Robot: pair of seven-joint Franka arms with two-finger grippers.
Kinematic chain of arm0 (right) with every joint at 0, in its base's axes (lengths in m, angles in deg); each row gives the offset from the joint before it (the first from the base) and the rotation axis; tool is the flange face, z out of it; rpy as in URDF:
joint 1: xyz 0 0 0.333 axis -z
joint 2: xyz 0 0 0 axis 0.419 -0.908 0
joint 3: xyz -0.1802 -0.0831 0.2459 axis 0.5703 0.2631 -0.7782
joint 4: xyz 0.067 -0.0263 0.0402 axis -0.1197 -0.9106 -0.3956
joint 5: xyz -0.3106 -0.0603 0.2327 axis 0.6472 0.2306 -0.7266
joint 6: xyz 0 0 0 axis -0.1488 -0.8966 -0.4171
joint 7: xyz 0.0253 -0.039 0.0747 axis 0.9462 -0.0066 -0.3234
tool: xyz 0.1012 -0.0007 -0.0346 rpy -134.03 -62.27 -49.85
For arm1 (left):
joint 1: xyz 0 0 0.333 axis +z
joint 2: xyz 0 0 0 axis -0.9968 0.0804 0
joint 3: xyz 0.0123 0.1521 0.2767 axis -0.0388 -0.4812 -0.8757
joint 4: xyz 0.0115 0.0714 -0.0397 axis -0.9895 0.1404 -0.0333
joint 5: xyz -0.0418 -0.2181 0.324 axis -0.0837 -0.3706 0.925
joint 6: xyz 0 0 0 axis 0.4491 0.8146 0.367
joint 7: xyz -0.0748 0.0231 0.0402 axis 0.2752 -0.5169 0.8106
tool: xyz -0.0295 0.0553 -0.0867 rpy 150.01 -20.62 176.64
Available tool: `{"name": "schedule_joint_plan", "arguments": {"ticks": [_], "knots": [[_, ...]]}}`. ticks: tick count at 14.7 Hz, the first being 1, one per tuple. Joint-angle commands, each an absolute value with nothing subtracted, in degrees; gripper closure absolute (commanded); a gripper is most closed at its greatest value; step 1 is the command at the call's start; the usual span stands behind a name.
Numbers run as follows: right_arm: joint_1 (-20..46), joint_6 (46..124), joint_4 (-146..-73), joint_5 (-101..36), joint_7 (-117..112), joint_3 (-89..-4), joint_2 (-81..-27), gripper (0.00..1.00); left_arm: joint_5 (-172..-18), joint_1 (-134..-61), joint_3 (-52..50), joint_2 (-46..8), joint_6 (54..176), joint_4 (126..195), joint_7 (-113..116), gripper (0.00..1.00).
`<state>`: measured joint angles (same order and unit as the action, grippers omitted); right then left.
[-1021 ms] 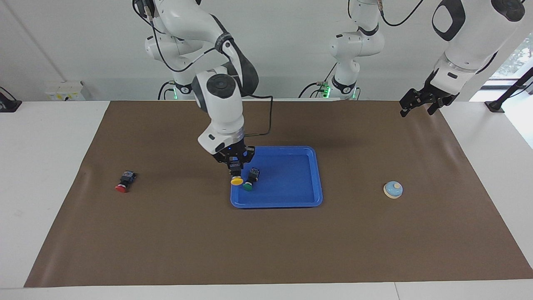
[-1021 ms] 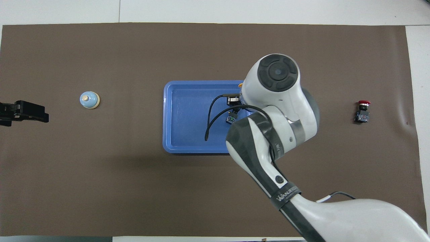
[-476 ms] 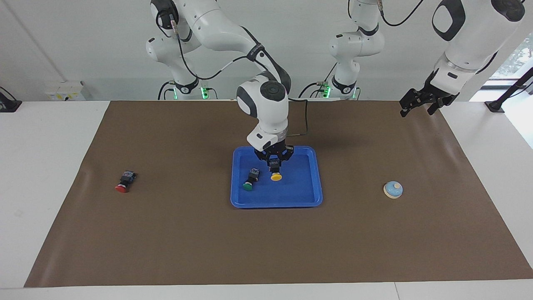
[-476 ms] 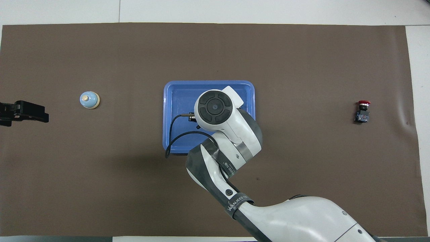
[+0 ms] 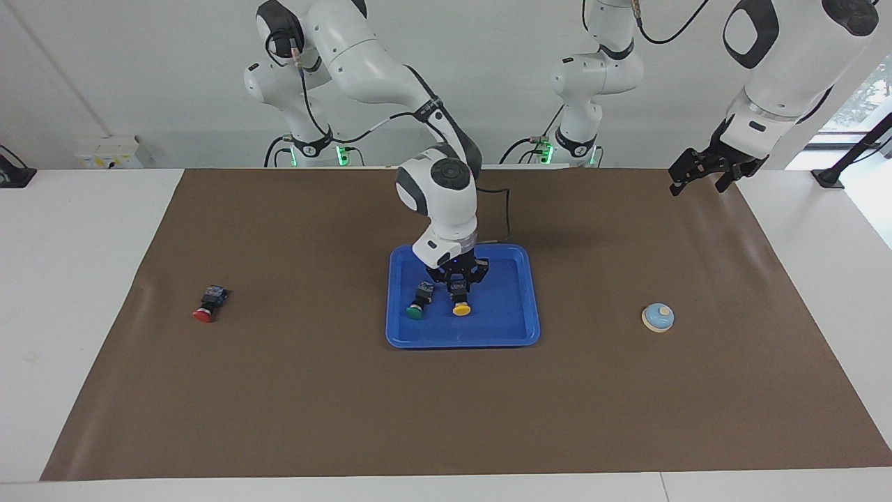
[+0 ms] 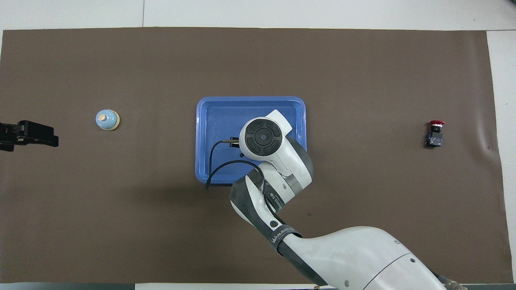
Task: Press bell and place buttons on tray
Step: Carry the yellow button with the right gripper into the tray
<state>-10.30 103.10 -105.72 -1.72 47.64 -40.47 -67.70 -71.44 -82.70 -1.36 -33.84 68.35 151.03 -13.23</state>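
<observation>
The blue tray point(image 5: 512, 328) point(image 6: 213, 112) lies mid-table. My right gripper point(image 5: 458, 288) is low over the tray's middle, shut on the yellow button point(image 5: 460, 307), whose cap points down near the tray floor. Beside it the green button point(image 5: 417, 307) lies in the tray. In the overhead view the right arm hides both of these buttons. The red button point(image 5: 206, 307) point(image 6: 435, 133) lies on the mat toward the right arm's end. The light-blue bell point(image 5: 658, 317) point(image 6: 107, 120) sits toward the left arm's end. My left gripper point(image 5: 699, 173) point(image 6: 34, 136) waits open, raised above the mat's end.
A brown mat point(image 5: 293, 390) covers most of the white table point(image 5: 77, 279). The right arm's cable point(image 6: 213, 161) loops over the tray's rim on the robots' side.
My right gripper carried the yellow button from the tray's edge past the green button to the tray's middle, then lowered it. The left arm stayed still.
</observation>
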Motion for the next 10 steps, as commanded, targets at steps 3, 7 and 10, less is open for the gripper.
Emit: {"name": "schedule_joint_plan", "arguments": {"ticks": [3, 7, 10], "knots": [[-10.12, 103.73, -107.49, -2.05, 48.25, -40.54, -66.06, 0.07, -71.66, -82.49, -1.31, -34.05, 67.74, 150.47, -12.81, 0.0], [-10.12, 94.8, -101.01, -2.13, 50.98, -40.54, -66.15, 0.0, -71.66, -82.49, -1.31, -34.05, 67.74, 150.47, -12.81, 0.0], [-8.63, 88.54, -96.16, -2.13, 50.8, -40.01, -66.06, 0.0, -71.66, -82.49, -1.32, -34.05, 67.74, 150.47, -12.81, 0.0]]}}
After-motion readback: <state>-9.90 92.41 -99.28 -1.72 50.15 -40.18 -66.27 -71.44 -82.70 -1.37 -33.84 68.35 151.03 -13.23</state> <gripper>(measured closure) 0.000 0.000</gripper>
